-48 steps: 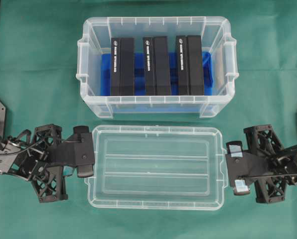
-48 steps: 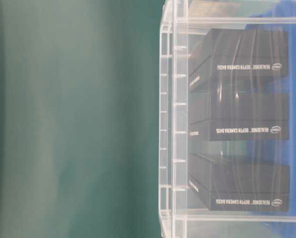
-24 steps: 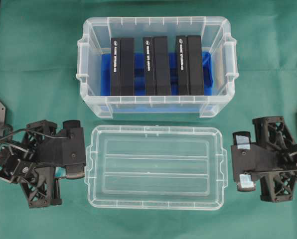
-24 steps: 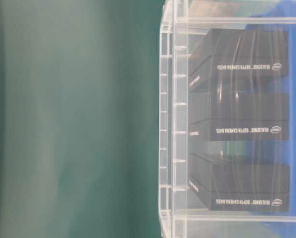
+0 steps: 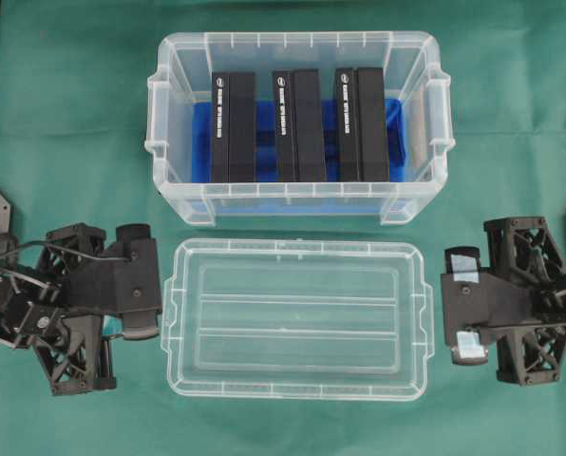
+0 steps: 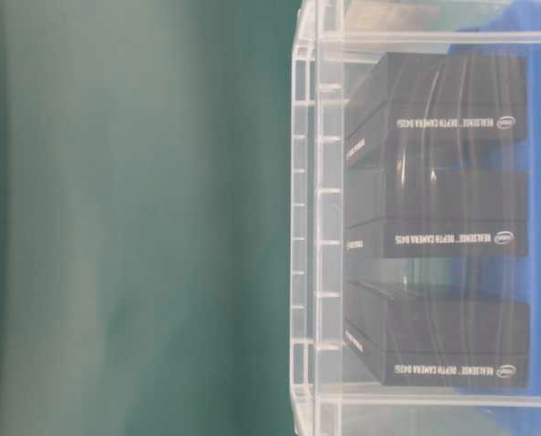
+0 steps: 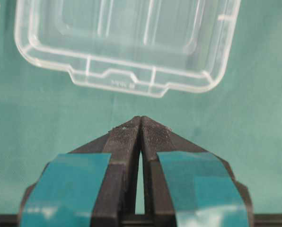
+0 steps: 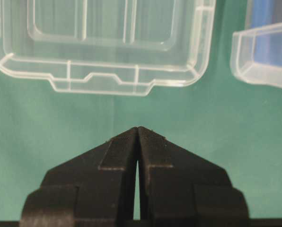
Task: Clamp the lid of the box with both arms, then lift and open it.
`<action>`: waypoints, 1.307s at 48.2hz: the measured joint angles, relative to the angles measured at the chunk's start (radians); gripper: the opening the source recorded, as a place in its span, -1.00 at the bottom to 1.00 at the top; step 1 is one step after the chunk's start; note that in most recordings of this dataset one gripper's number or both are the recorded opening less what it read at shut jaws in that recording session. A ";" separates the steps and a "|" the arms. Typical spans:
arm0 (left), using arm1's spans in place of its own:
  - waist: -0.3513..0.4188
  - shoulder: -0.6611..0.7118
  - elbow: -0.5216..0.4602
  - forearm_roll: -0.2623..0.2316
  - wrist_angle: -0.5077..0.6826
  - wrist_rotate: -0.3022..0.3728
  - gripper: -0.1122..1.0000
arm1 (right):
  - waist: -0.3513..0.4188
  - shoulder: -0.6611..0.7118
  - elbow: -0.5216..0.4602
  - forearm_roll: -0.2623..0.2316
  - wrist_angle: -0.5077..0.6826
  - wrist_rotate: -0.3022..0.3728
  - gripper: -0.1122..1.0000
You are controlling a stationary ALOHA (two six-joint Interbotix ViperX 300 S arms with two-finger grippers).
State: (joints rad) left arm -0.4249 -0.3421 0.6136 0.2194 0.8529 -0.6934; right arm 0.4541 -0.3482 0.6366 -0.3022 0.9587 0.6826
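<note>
Lid off, flat on green cloth; both grippers clear of it.
The lid point(image 5: 297, 318) lies just in front of the box point(image 5: 297, 128), between the grippers. Left gripper point(image 7: 140, 122): teal-taped fingers pressed together, empty, tip short of the lid's end tab. Right gripper point(image 8: 138, 131): tips likewise pressed together, holding nothing, apart from the opposite tab.

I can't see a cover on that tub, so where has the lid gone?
The lid lies flat on the green cloth in the overhead view, just in front of the box, between the left gripper and right gripper, touched by neither.
</note>
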 measured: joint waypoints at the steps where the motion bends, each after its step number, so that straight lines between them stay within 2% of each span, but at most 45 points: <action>1: 0.000 -0.006 -0.003 0.009 0.000 0.000 -0.77 | 0.000 -0.003 -0.003 -0.005 0.002 0.000 -0.80; 8: 0.011 -0.037 -0.015 0.054 0.003 0.005 -0.77 | -0.003 -0.032 -0.018 -0.026 0.021 -0.005 -0.79; 14: 0.043 -0.066 -0.021 0.066 0.008 0.002 -0.77 | -0.017 -0.063 -0.032 -0.046 0.038 -0.005 -0.79; 26: 0.057 -0.109 -0.021 0.094 -0.008 0.011 -0.77 | -0.018 -0.124 -0.037 -0.130 0.009 -0.003 -0.79; 35: 0.057 -0.124 -0.021 0.095 -0.038 0.040 -0.77 | -0.018 -0.153 -0.038 -0.175 -0.021 -0.003 -0.79; 53: 0.066 -0.138 -0.021 0.097 -0.074 0.072 -0.77 | -0.020 -0.160 -0.037 -0.189 -0.040 -0.002 -0.80; 63: 0.109 -0.144 -0.023 0.097 -0.080 0.103 -0.77 | -0.038 -0.160 -0.037 -0.258 -0.054 -0.002 -0.79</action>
State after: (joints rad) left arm -0.3160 -0.4863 0.5906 0.3160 0.7731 -0.5906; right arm 0.4157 -0.5077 0.5998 -0.5599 0.9050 0.6811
